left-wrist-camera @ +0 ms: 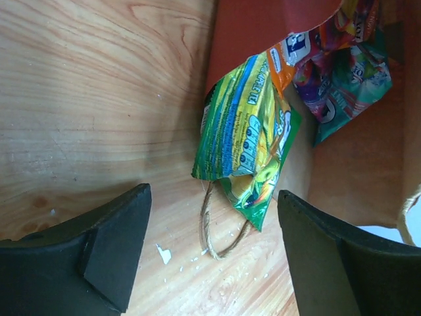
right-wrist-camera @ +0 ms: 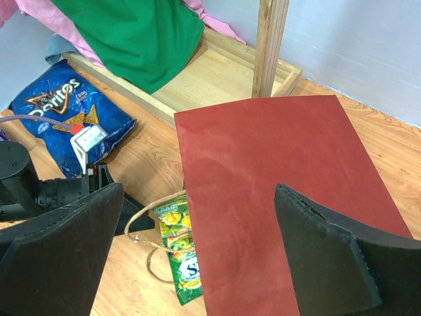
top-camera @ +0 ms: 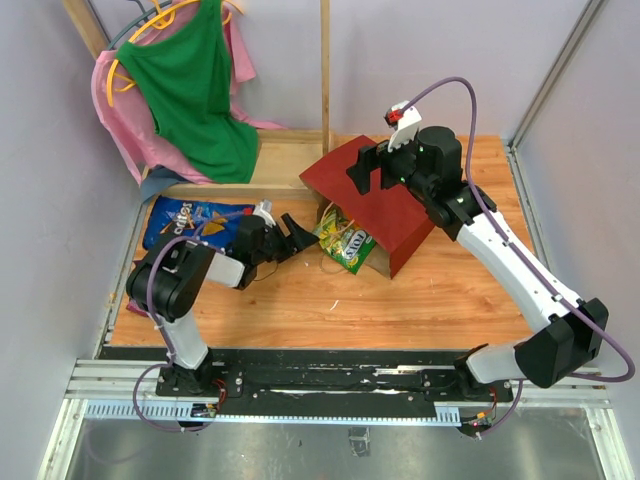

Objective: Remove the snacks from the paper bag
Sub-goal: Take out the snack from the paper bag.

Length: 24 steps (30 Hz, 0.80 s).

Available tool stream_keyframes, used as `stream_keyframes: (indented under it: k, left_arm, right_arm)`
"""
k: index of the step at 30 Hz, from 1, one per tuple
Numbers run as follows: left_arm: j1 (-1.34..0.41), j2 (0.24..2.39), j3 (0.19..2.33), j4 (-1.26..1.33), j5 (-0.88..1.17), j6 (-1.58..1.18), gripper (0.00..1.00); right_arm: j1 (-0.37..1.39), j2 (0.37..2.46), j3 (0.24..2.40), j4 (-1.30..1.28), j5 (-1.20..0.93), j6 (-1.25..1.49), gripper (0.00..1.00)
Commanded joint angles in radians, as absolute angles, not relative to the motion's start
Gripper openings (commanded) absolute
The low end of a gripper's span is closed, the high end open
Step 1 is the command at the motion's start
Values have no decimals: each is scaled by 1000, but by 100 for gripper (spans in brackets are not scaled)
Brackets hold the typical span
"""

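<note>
Left wrist view: yellow-green glossy snack packet (left-wrist-camera: 247, 131) half out of the dark red paper bag (left-wrist-camera: 250, 33), which lies on its side, mouth toward the left gripper (left-wrist-camera: 212, 197). The packet's long axis runs lengthwise between the spread jaws, free end nearest.

Advice: pinch that end, miss the cord handle (left-wrist-camera: 217, 230), and draw it along the wooden surface (left-wrist-camera: 99, 99).

Right gripper (right-wrist-camera: 197, 197): jaws spread above the bag.

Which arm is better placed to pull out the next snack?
Left: the left hand is open at the mouth of the paper bag, yellow-green packet just ahead; the right hand hovers open over its closed red side.
</note>
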State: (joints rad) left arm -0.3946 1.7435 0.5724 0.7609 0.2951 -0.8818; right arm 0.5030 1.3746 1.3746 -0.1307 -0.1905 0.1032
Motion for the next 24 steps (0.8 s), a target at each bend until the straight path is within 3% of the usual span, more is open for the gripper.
stream_keyframes:
  k: [1, 7, 17, 20, 24]
  left_arm:
    - [-393, 1804, 602, 887, 330, -920, 81]
    - [-393, 1847, 644, 912, 325, -933, 78]
    - [-402, 1909, 678, 975, 346, -964, 58]
    - [-402, 1910, 678, 983, 345, -962, 50]
    - [-403, 1888, 684, 949, 337, -926, 32]
  right_arm:
    - [514, 1385, 1367, -104, -187, 92, 99]
    - [514, 1394, 1374, -104, -186, 93, 99]
    - [513, 1384, 1379, -112, -185, 94, 99]
    - [514, 1378, 1374, -108, -180, 92, 99]
    - [514, 1389, 1381, -112, -177, 90, 99]
